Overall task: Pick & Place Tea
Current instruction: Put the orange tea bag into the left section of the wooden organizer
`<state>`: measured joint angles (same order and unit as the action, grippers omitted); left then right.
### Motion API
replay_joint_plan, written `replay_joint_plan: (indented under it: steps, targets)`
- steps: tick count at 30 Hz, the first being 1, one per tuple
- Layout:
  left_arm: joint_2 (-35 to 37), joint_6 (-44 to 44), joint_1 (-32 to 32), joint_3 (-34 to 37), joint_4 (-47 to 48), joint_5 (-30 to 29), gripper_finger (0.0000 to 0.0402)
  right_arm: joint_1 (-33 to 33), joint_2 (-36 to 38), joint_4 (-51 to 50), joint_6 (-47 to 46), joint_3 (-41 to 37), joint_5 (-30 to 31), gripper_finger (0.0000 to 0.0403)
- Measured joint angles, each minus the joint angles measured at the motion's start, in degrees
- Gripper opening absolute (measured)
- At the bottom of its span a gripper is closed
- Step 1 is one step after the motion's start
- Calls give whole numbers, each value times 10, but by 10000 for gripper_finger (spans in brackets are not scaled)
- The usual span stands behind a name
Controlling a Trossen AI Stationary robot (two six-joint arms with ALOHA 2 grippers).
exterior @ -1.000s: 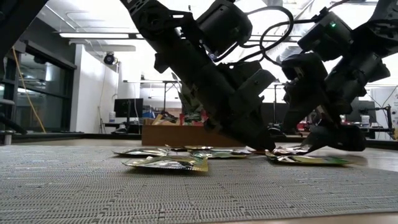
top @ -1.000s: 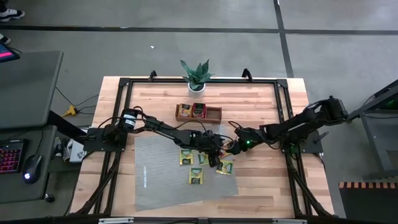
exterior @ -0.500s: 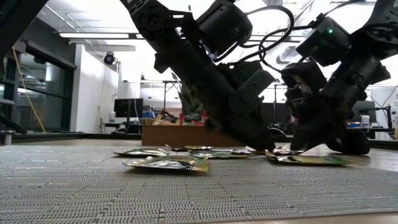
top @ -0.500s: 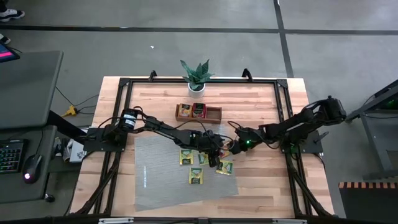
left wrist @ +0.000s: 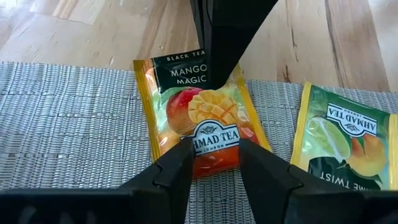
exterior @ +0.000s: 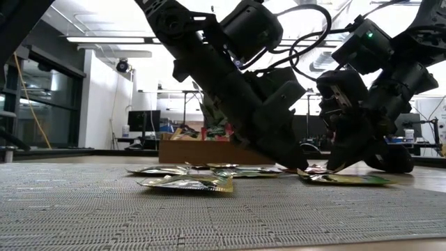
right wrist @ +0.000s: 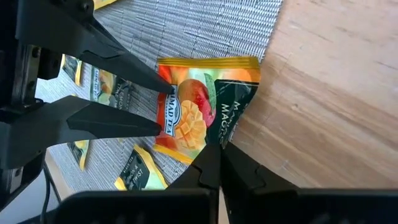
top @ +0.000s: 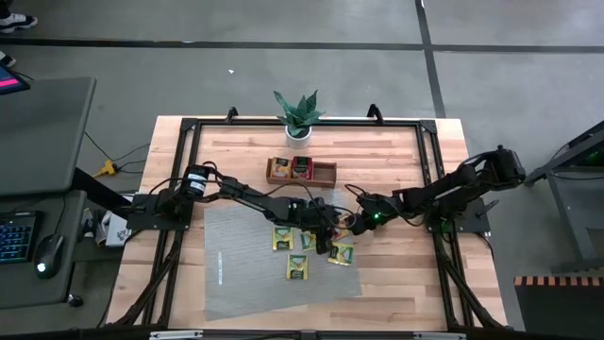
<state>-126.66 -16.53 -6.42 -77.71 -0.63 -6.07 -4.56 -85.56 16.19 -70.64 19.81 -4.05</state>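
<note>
My right gripper [right wrist: 214, 163] has its jaws pinched tight on the dark edge of the mango sachet [left wrist: 198, 112], which lies at the mat's [top: 247, 274] 3 o'clock edge. My left gripper [left wrist: 211, 163] straddles its other end, jaws narrow — not gripping, as far as I can tell. About 4 more sachets [top: 298, 268] lie on the mat; the tray [top: 326, 171] at 12 o'clock holds some already — most of the job is left.

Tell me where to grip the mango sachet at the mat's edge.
Pinch the mango sachet by its dark label end, coming from the bare-wood side. It lies flat, that end overhanging the mat, where the right gripper is shut on it; the left gripper straddles the opposite end.
</note>
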Motion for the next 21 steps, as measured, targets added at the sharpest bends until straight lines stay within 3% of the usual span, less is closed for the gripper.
replay_joint_plan:
  steps: [6, 16, 21]
  targets:
    - [12, 38, 0, 1, 1, 8, 158, 0, 0, -7, 7, 0, 1, 1]
    - [52, 62, 2, 0, 55, -23, 334, 1, 0, -13, 19, 0, 6, 0]
    - [94, 62, 9, 0, 117, -28, 383, 1, 0, -13, 21, 0, 9, 0]
